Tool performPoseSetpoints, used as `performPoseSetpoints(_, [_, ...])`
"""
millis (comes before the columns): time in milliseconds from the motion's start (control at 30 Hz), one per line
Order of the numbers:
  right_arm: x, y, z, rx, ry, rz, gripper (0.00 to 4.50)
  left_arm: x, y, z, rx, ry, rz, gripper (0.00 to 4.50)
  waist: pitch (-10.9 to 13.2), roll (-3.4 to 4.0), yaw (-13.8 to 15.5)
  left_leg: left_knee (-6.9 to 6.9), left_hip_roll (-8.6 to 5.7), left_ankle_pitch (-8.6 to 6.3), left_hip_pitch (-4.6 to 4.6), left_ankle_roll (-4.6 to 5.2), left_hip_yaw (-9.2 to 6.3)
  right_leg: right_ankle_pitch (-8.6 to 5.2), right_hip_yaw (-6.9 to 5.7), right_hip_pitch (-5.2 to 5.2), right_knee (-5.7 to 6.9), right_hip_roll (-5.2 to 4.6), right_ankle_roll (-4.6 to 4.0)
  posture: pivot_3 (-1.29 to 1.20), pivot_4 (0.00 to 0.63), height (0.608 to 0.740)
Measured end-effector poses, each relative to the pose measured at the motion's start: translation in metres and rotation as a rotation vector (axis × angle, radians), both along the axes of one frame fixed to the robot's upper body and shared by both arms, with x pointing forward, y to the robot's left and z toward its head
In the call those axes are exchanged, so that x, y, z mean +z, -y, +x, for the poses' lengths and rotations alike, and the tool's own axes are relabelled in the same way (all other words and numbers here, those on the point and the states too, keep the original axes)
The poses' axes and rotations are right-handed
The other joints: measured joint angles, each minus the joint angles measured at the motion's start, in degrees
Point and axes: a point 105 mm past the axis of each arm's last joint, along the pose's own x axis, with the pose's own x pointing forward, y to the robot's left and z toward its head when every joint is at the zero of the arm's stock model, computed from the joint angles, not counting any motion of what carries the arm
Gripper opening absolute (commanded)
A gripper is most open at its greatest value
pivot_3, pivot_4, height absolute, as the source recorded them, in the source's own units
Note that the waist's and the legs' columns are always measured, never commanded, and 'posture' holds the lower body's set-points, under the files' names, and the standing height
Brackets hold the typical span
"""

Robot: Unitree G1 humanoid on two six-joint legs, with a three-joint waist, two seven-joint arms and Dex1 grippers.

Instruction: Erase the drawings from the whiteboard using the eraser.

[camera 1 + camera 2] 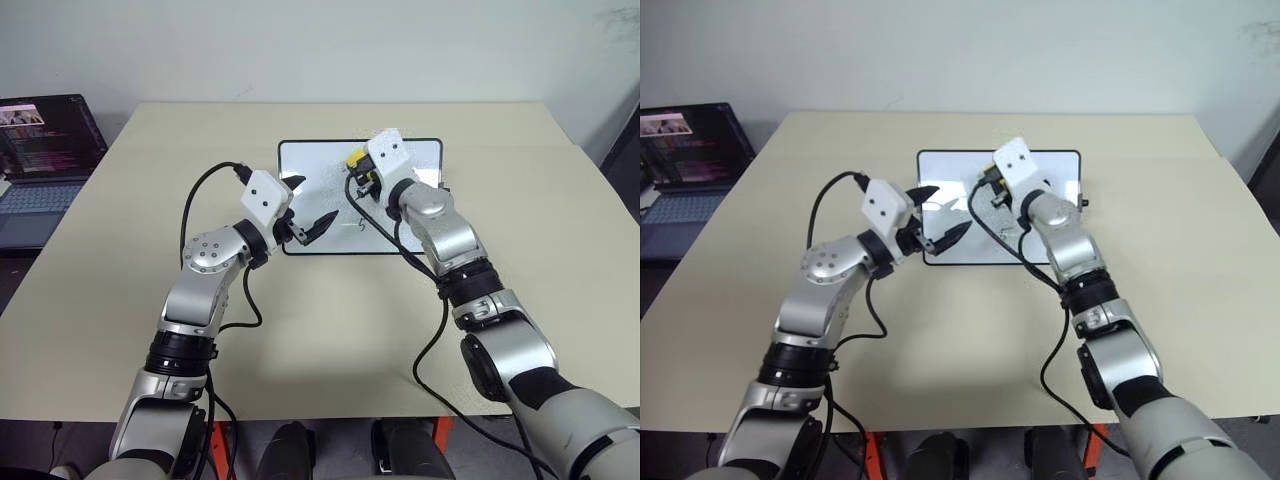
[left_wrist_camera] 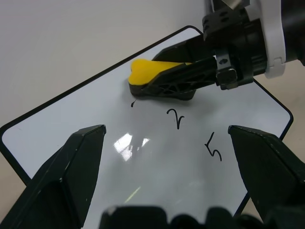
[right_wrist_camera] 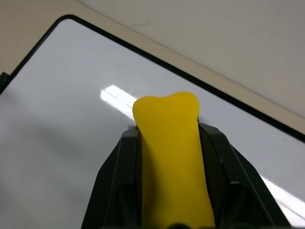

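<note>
Laptop (image 1: 45, 150) is seen at the far left, off the edge of the beige table (image 1: 330, 330), with its screen lit. Nearer the middle, the left gripper (image 1: 308, 216) is held level over the near left part of the whiteboard (image 1: 420, 150), and its two black fingers (image 2: 71, 167) are spread wide apart with nothing between them. No contact between these fingers and the board can be made out. The whiteboard is laid flat on the far middle of the table, its thin black frame and rounded corners being visible.

Between the spread fingers, in the left wrist view, the drawings (image 2: 177, 117) are seen on the glossy surface: a short stroke just beside the eraser, then a "2", then a "5" (image 2: 213, 150) closer to the board's edge.

To the right, the right gripper (image 1: 360, 172) is closed tightly on the eraser (image 3: 172, 157), a yellow block with a dark underside, which is squeezed narrow between the two black fingers (image 3: 114, 191). The eraser's dark face is pressed on the whiteboard, or held just over it, next to the short stroke. A black cable (image 1: 425, 340) is looped along the right arm.
</note>
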Motion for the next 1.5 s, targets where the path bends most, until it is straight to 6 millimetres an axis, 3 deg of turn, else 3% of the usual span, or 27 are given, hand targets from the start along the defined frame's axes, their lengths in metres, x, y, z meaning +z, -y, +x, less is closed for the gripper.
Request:
performPoseSetpoints(267, [0.01,-0.016,0.001,0.037,0.018,0.009,1.3,0.0,0.0,0.0,0.002,0.001,0.001,4.5,0.0,0.0,-0.02,-0.03,0.0,0.0,-0.01,0.0,0.0,0.0,-0.01,-0.02,-0.01,0.0,0.0,0.0,0.15,0.74])
performPoseSetpoints(467, [0.004,-0.021,0.005,0.048,-0.001,-0.006,1.3,0.0,0.0,0.0,0.006,0.002,-0.001,4.5,0.0,0.0,-0.02,-0.03,0.0,0.0,-0.01,0.0,0.0,0.0,0.0,-0.02,-0.01,0.0,0.0,0.0,0.15,0.74])
performPoseSetpoints(567, [-0.005,-0.018,0.007,0.043,-0.014,-0.03,1.3,0.0,0.0,0.001,0.01,0.003,-0.004,4.5,0.0,0.0,-0.02,-0.03,0.0,0.0,-0.01,0.0,0.01,0.0,0.0,-0.02,-0.01,0.0,0.0,0.0,0.15,0.74])
performPoseSetpoints(1500, [-0.001,0.009,0.017,-0.009,0.031,-0.074,1.3,0.001,0.001,0.001,0.012,0.007,-0.009,4.5,0.0,0.0,0.14,0.0,0.0,0.0,0.01,0.0,-0.01,0.0,-0.02,0.01,0.04,-0.01,0.0,0.0,0.15,0.74])
